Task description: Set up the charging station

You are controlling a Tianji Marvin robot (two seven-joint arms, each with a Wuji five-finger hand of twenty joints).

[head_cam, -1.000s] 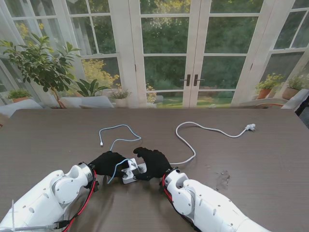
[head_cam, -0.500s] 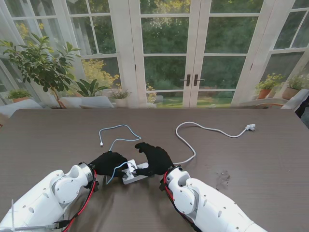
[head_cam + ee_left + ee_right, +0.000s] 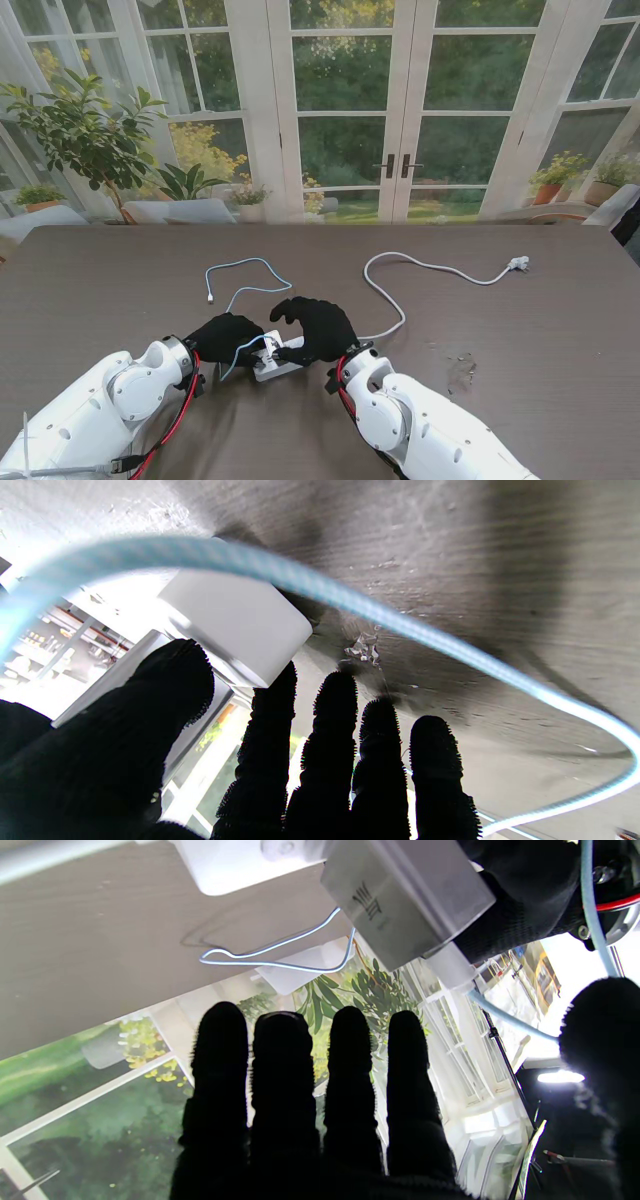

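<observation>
Power strip sits on the worktop, near edge. Left hand fingers around white charger (blue cable attached) at the strip. Right hand fingers apart, held above the strip.

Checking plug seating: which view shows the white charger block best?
Right wrist view: the charger block is at the top of the frame, one face with its marking visible, the left hand on it. The left wrist view shows one blurred corner. The stand view shows a small sliver between both hands.
</observation>
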